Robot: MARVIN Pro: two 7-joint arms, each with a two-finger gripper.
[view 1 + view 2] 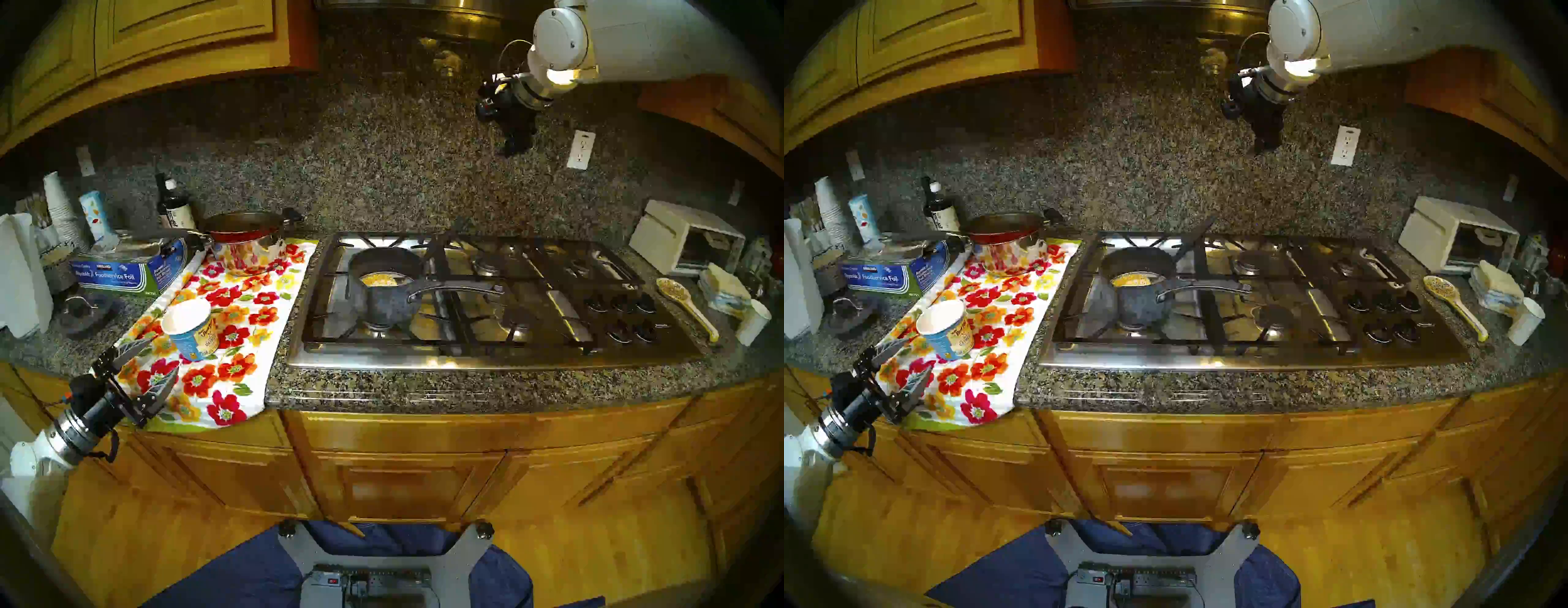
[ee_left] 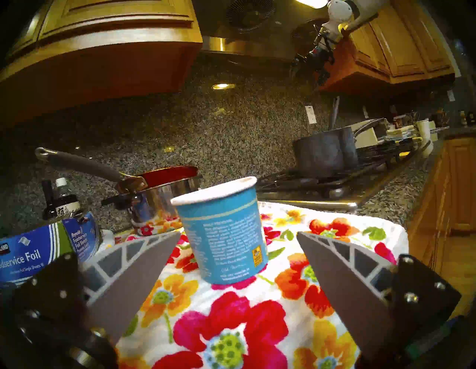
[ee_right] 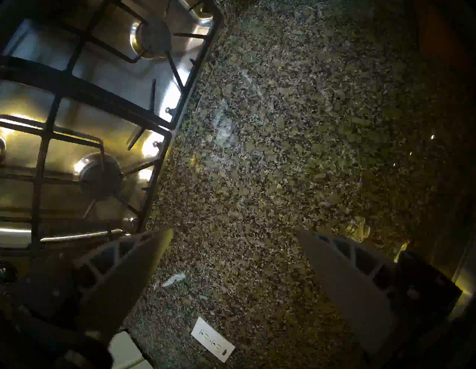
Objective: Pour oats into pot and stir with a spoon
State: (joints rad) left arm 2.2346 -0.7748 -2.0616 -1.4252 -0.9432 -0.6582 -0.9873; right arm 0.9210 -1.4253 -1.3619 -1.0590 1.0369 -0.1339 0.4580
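Note:
The blue oatmeal cup (image 1: 193,327) stands upright on a floral towel (image 1: 237,373), its white inside showing. My left gripper (image 1: 163,356) is open just in front of it, apart from it; in the left wrist view the cup (image 2: 224,232) sits beyond my fingertips (image 2: 159,247). Tan-yellow oats (image 1: 384,279) lie in the dark grey pot (image 1: 388,303) on the front-left burner, its handle pointing right. A slim dark spoon handle (image 1: 445,237) leans out of the pot toward the back right. My right gripper (image 1: 515,144) hangs open and empty high by the backsplash.
A red pan (image 1: 246,225) sits on a shiny steel pot (image 1: 250,252) on the back end of the towel, beside a foil box (image 1: 127,271) and bottle (image 1: 174,204). Right of the stove are a cream ceramic spoon (image 1: 683,301), a white cup (image 1: 753,320) and a toaster oven (image 1: 687,237).

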